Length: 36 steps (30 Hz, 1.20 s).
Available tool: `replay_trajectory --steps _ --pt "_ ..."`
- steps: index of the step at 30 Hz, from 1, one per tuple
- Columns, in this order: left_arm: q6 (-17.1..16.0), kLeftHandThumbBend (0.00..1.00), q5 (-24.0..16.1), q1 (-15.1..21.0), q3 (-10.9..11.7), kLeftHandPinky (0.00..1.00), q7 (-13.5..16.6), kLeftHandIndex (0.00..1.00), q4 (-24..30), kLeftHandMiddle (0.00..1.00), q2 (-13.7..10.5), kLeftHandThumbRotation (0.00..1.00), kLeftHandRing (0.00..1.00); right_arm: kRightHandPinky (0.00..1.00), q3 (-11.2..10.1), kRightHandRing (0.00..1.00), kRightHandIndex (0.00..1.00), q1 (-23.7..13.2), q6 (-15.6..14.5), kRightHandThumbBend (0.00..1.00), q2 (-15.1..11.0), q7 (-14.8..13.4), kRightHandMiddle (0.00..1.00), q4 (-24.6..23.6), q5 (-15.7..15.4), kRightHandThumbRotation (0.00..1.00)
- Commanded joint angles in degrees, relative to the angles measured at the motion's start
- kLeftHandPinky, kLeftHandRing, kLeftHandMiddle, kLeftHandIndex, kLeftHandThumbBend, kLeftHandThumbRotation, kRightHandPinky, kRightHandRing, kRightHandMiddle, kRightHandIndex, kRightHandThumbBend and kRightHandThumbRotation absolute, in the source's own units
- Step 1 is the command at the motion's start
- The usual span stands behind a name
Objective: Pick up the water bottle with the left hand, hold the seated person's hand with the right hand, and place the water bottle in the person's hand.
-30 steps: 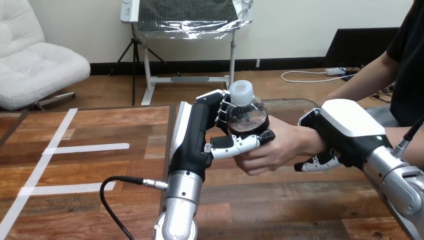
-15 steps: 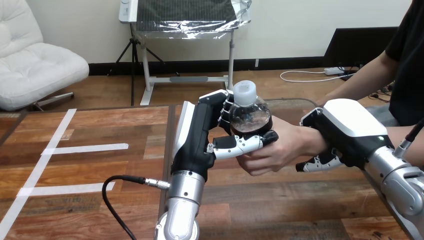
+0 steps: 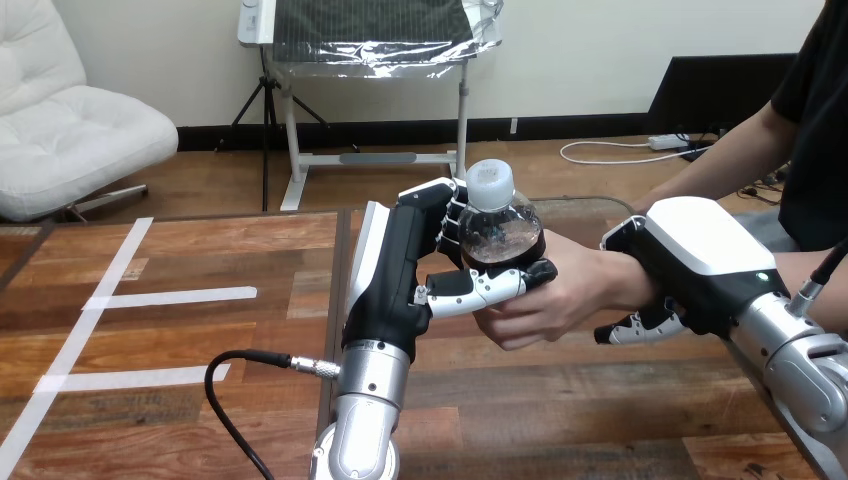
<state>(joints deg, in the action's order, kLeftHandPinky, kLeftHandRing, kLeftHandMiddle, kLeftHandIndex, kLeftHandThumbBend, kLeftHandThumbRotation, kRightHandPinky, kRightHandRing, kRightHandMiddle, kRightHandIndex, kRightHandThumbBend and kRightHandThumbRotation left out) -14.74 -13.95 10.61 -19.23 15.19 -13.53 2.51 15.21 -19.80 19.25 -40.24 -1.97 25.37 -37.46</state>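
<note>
A clear water bottle [image 3: 497,225] with a white cap stands upright above the table's middle. My left hand [image 3: 405,270] is shut on it, fingers behind the bottle and the thumb across its front. The person's hand [image 3: 560,292] comes in from the right and wraps the bottle's lower part from below, so both hands are on it. My right hand [image 3: 690,262] sits over the person's wrist with its fingers curled under it.
The wooden table [image 3: 180,350] carries white tape lines [image 3: 170,297] at the left. A black cable [image 3: 235,390] loops to the left of my left forearm. The person's forearm runs off toward the upper right.
The view has shifted slightly since one second ago. The bottle and the hands keep the same arrangement.
</note>
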Motion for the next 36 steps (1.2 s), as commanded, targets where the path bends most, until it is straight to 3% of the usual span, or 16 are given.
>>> replay_trajectory --steps 1,9,13,22,36 --pt "-1.9 0.68 0.3 4.6 -0.9 0.37 -0.6 0.48 1.2 0.46 5.4 0.0 0.43 0.33 -1.9 0.41 0.48 -2.7 -1.8 0.81 -1.4 -0.7 0.48 -1.5 -1.1 0.0" --pt "0.7 0.73 -1.4 5.0 -1.7 0.53 -1.7 0.64 2.0 0.64 4.1 0.04 0.6 0.45 -2.1 0.53 0.59 -2.1 -2.7 0.86 -1.7 -0.8 0.59 -3.2 -2.2 0.0" --pt "2.9 0.79 -3.4 5.1 -2.3 0.69 -2.3 0.77 2.9 0.76 3.2 0.18 0.74 0.5 -2.3 0.59 0.65 -1.7 -3.1 0.88 -1.6 -0.8 0.65 -3.9 -2.0 0.0" --pt "4.5 0.87 -6.0 4.9 -2.3 0.89 -2.0 0.93 3.6 0.89 3.2 0.34 0.88 0.55 -2.6 0.65 0.71 -1.1 -2.3 0.9 -1.7 -1.5 0.71 -4.4 -1.4 0.0" --pt "5.5 0.92 -9.3 5.3 -2.8 1.0 -0.9 1.0 3.4 0.99 2.6 0.45 0.98 0.6 -2.8 0.7 0.75 -0.6 -1.8 0.91 -1.9 -1.0 0.75 -5.0 -1.2 0.0"
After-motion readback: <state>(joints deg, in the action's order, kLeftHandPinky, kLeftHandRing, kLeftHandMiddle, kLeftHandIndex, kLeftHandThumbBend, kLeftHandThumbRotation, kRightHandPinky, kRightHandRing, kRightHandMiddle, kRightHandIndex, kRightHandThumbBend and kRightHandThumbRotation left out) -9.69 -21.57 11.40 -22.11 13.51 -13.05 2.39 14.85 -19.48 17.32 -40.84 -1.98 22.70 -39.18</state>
